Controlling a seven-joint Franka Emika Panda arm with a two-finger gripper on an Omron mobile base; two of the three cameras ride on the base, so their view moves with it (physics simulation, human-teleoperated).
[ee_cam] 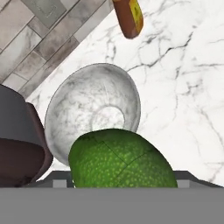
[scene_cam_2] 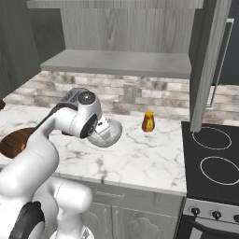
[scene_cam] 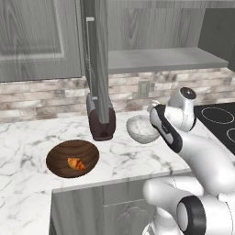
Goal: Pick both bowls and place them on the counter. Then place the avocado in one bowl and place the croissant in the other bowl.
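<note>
Holding the avocado [ee_cam: 124, 159] between my fingers, I keep it right above the pale stone bowl [ee_cam: 92, 113], and my fingers stand wide around it. In my hand view the green fruit is big and bumpy at the bottom, and its long side runs across the picture from left to right. I can see my finger tips there, on either side of the avocado. The pale stone bowl under it has nothing inside, and it sits upright on the white marble counter [ee_cam: 183, 78]. Just beside that bowl is a dark brown machine [scene_cam: 101, 120] near the brick wall. An orange bottle-like thing [scene_cam_2: 148, 122] stands on the counter on the other side of the bowl, a little apart from it. Farther away is the dark wooden bowl [scene_cam: 72, 158], and the croissant [scene_cam: 76, 164] lies inside it, with its ends pointing sideways and a bit down in the left base view. My arm reaches forward from the base over the counter edge, and my wrist bends down so my hand points at the pale bowl. The black stove top [scene_cam_2: 212, 158] is off to one side of the counter.
</note>
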